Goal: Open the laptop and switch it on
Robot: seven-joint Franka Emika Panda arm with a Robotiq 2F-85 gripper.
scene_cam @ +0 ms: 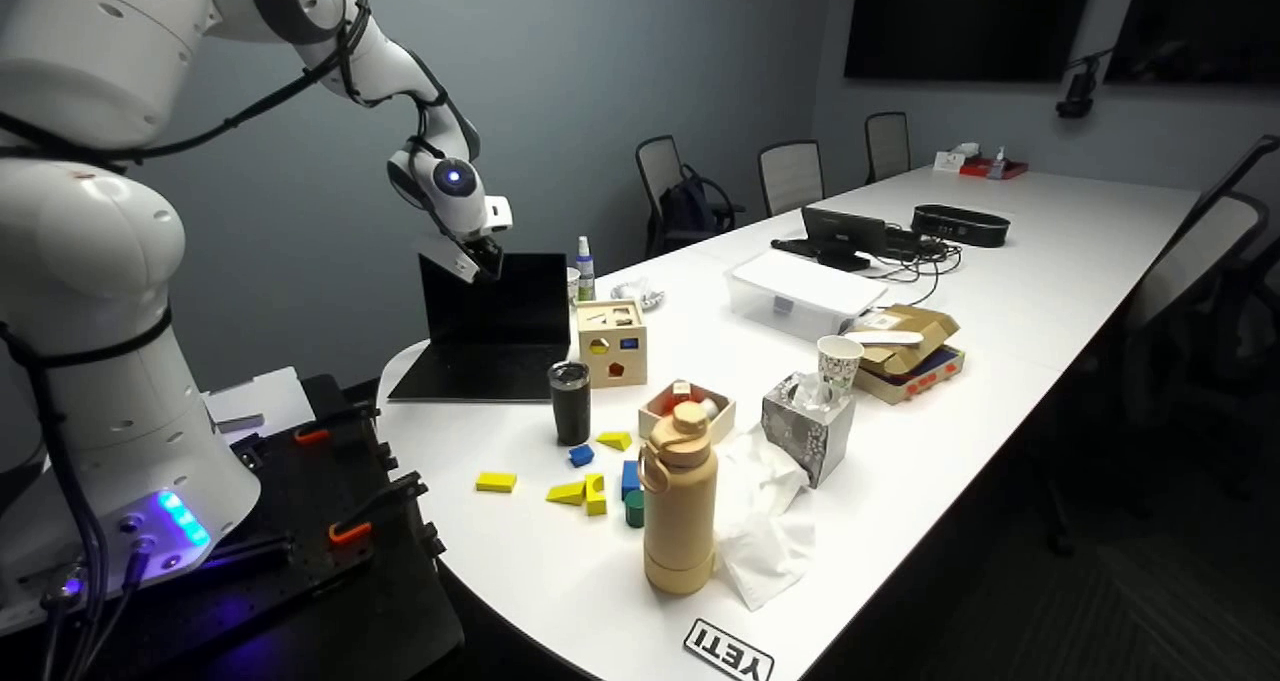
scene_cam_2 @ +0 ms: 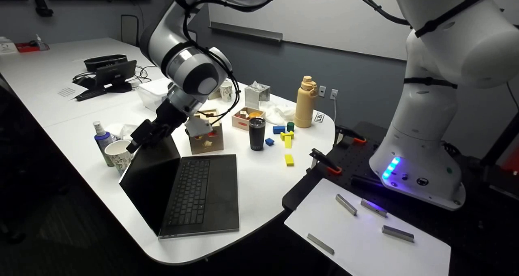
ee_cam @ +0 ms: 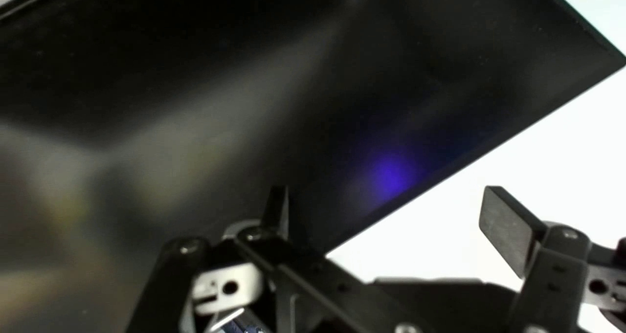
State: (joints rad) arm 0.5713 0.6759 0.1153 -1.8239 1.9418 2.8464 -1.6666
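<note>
In an exterior view, a spray bottle (scene_cam_2: 104, 145) stands at the left of the white tabletop (scene_cam_2: 263, 182), just beside a paper cup (scene_cam_2: 118, 153). Next comes the tool (ee_cam: 391, 215), at the top edge of the raised screen (scene_cam_2: 155, 182). It is released: in the wrist view its fingers (ee_cam: 506, 230) stand wide apart, the screen's edge crossing the gap. Whether it touches the screen I cannot tell. The laptop (scene_cam_2: 219, 205) sits open near the tabletop's rounded corner, its screen dark. Then comes a shape box (scene_cam_2: 207, 143), partly hidden by the arm (scene_cam_2: 198, 77). To its right are a crate (scene_cam_2: 241, 124) of loose pieces, a tissue box (scene_cam_2: 255, 95) behind it, and an upright tumbler (scene_cam_2: 256, 136). Blocks (scene_cam_2: 288, 142) lie right of the tumbler, near a tall bottle (scene_cam_2: 305, 105). Farther right, off the tabletop, a white board (scene_cam_2: 357, 240) carries four metal bars (scene_cam_2: 397, 233), near the arm's base (scene_cam_2: 417, 162).
</note>
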